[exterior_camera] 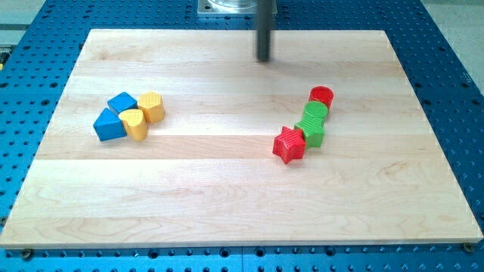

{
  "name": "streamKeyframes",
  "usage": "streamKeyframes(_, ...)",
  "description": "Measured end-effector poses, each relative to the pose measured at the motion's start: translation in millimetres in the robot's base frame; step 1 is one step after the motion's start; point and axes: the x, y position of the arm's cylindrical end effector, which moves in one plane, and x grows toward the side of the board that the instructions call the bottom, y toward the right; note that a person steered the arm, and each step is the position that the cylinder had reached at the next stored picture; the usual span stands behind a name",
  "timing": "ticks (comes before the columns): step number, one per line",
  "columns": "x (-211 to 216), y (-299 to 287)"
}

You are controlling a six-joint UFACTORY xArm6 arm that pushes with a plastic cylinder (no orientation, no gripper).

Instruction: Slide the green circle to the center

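Green circle [313, 112] wedged between red cylinder [321, 96] and green block [312, 132].

My tip [263, 59] ends a straight, dark grey rod with a smooth, round shaft (slightly blurred), below a pale metallic mount at the view's 12 o'clock edge.

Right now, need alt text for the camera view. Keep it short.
A dark rod hangs over the top of a wooden board, my tip apart from every block. At the view's right, a red cylinder, green circle, second green block and red star form a slanted chain. At left huddle two blue and two yellow blocks.
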Motion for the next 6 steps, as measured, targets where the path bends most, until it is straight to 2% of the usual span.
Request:
streamKeyframes(1, 84, 83)
streamKeyframes(2, 135, 74)
streamKeyframes(3, 136, 15)
streamKeyframes(4, 168, -12)
streamKeyframes(5, 163, -60)
streamKeyframes(6, 112, -130)
